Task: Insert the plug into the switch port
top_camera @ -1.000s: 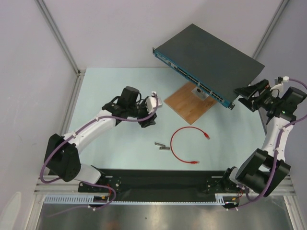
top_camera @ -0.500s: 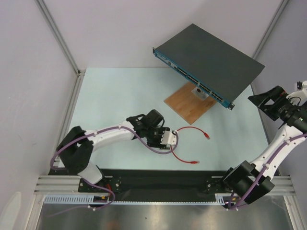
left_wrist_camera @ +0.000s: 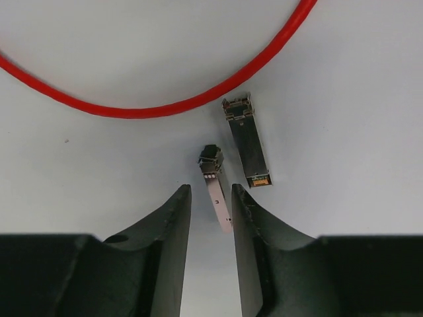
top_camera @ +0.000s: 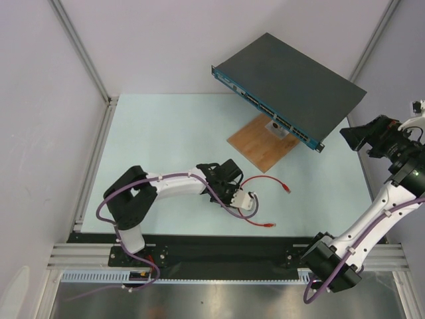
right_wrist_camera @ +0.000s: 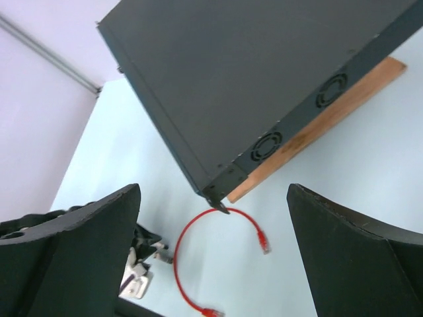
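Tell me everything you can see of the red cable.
The red cable is thin, short and glossy, lying flat on the table in an open loop. Each end carries a red-booted plug, both unplugged. The left gripper hangs beside one bend, fingers off it; nothing holds it.

switch (top_camera: 292, 80) over board (top_camera: 255, 151), cable (top_camera: 262, 177) before them; metal pieces (left_wrist_camera: 246, 142) beside cable

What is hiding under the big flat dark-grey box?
A brown wooden board pokes out from under the wide dark-grey network switch, lying on the pale blue table. How far the board reaches underneath is covered.
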`<control>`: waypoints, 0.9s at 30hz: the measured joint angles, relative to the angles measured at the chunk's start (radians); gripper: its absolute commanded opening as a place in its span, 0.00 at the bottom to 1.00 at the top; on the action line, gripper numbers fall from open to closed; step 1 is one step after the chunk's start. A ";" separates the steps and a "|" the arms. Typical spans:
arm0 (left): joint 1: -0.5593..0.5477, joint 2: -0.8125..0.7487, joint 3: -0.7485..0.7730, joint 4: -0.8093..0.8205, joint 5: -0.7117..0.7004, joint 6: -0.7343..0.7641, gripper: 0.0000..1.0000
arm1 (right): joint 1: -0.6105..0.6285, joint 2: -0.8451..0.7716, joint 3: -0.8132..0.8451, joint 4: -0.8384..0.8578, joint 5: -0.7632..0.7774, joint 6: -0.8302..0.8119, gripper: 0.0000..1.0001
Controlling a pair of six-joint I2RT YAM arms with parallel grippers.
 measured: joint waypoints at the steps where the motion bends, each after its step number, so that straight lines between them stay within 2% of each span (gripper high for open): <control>1: -0.001 0.005 0.000 -0.001 -0.007 0.002 0.36 | 0.000 0.002 0.002 -0.005 -0.014 -0.003 1.00; 5: -0.002 0.026 0.000 -0.013 -0.018 0.019 0.36 | 0.019 0.030 0.023 -0.029 -0.056 -0.011 1.00; 7: -0.003 0.029 0.005 -0.019 -0.019 0.025 0.33 | 0.045 0.041 0.026 -0.037 -0.064 -0.014 1.00; 8: -0.003 0.032 0.007 -0.019 -0.021 0.026 0.30 | 0.063 0.043 0.026 -0.039 -0.065 -0.015 1.00; 9: -0.002 0.036 0.011 -0.019 -0.023 0.026 0.20 | 0.081 0.043 0.026 -0.039 -0.065 -0.016 1.00; 11: -0.002 0.042 0.018 -0.018 -0.025 0.022 0.10 | 0.139 0.036 0.026 -0.034 -0.054 -0.017 0.99; 13: 0.008 0.047 0.032 -0.027 -0.018 0.011 0.06 | 0.200 0.026 0.026 -0.027 -0.035 -0.017 0.99; 14: 0.012 0.048 0.041 -0.032 -0.012 -0.001 0.00 | 0.237 0.020 0.026 -0.020 -0.023 -0.017 0.98; 16: 0.035 0.048 0.074 -0.051 0.014 -0.042 0.00 | 0.299 0.007 0.026 -0.002 -0.001 -0.014 0.96; 19: 0.108 0.028 0.138 -0.068 0.086 -0.150 0.00 | 0.357 -0.004 0.027 0.043 0.025 0.006 0.95; 22: 0.213 -0.060 0.170 -0.060 0.179 -0.306 0.00 | 0.399 -0.004 0.028 0.103 0.042 0.045 0.93; 25: 0.330 -0.223 0.175 -0.014 0.268 -0.497 0.00 | 0.464 -0.003 0.028 0.165 0.057 0.077 0.92; 27: 0.368 -0.340 0.182 0.030 0.296 -0.607 0.00 | 0.535 0.002 0.035 0.185 0.068 0.084 0.91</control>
